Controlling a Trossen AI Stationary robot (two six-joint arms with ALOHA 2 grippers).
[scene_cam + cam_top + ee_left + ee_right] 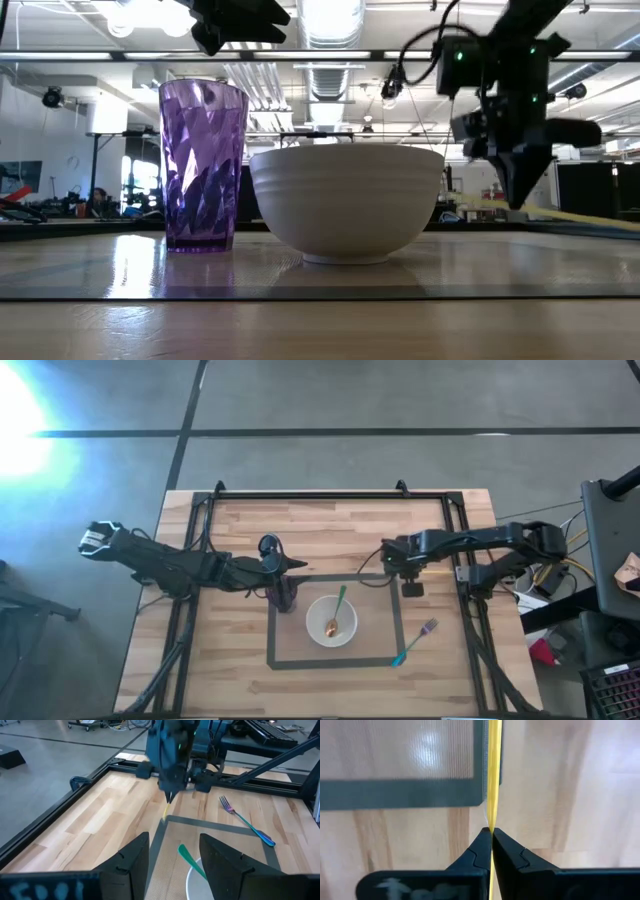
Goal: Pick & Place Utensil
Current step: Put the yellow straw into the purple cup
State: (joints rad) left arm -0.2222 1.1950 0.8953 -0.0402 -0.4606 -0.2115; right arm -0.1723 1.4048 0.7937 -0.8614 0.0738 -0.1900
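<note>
One thin yellow utensil (pixel 493 775) is pinched in the right gripper (pixel 491 836), jaws clamped on it, above the taped corner beside the bowl (pixel 331 622). The grip should be kept firm during transfer. The left gripper (pixel 172 860), jaws apart, is held by the cup (pixel 203 165).

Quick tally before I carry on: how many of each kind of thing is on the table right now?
Bowls: 1, white bowl
Cups: 1, purple cup
Spoons: 1, green-handled spoon in the bowl
Forks: 1, fork with a blue handle
Yellow utensils: 1, yellow utensil pinched in the right gripper
Total: 5
</note>
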